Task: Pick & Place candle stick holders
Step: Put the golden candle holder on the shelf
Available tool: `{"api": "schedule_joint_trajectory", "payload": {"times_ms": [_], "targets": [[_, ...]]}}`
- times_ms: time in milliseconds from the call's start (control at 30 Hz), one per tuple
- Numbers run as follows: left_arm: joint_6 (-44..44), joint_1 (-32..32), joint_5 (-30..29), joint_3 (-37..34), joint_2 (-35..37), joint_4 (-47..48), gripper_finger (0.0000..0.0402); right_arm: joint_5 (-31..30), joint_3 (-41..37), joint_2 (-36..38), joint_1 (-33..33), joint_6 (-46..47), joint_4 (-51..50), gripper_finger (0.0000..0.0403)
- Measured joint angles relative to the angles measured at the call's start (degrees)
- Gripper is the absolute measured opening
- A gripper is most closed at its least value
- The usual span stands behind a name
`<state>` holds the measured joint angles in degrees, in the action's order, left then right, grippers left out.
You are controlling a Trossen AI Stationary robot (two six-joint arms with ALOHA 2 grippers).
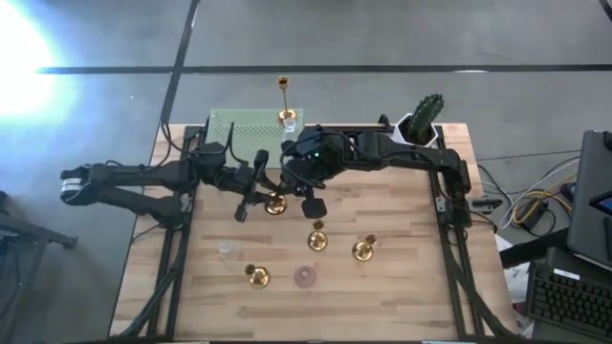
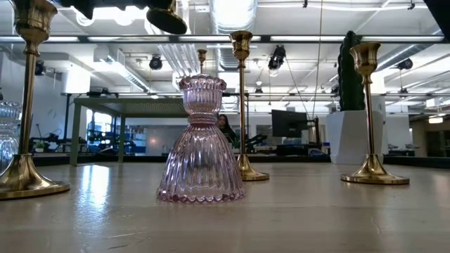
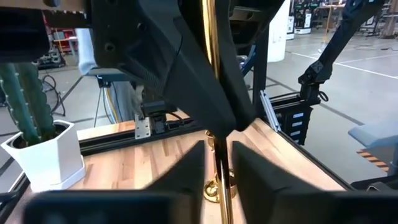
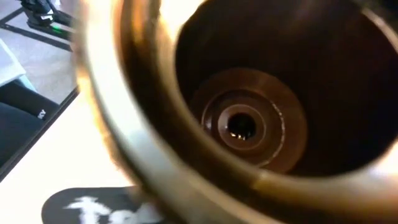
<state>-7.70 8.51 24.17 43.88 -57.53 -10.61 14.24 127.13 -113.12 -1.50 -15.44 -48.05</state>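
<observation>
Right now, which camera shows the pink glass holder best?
The low view: the pink glass holder stands upright in the near middle, whole and ribbed, with brass holders around it. The high view shows it only as a small pale spot near the table's front edge. Neither wrist view shows it.

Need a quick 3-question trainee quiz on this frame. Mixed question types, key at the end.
1. What stands in the white pot at the table's back right corner?
A) a cactus
B) a lit candle
C) a spoon

2. True or false: the pink glass holder lies on its side.

3. Which gripper has the stem of the tall brass holder between its fingers?

Key
1. A
2. False: it stands upright on its wide base.
3. The left gripper; its fingers stand on either side of the stem.
</observation>
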Motion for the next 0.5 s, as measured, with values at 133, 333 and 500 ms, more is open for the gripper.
{"api": "schedule_joint_trajectory", "payload": {"times_ms": [133, 333, 500], "targets": [[0.7, 0.0, -0.4, 0.0, 0.0, -0.3, 0.002, -0.1, 0.0, 0.0, 0.0, -0.3, 0.3, 0.0011], [0.6, 0.0, -0.4, 0.0, 0.0, 0.0, 0.002, -0.5, -0.1, 0.0, 0.0, 0.5, 0.3, 0.0015], [0.0, 0.1, -0.3, 0.0, 0.7, 0.5, 0.002, -3.7, 1.2, 0.4, 0.0, 4.3, -4.1, 0.0055]]}}
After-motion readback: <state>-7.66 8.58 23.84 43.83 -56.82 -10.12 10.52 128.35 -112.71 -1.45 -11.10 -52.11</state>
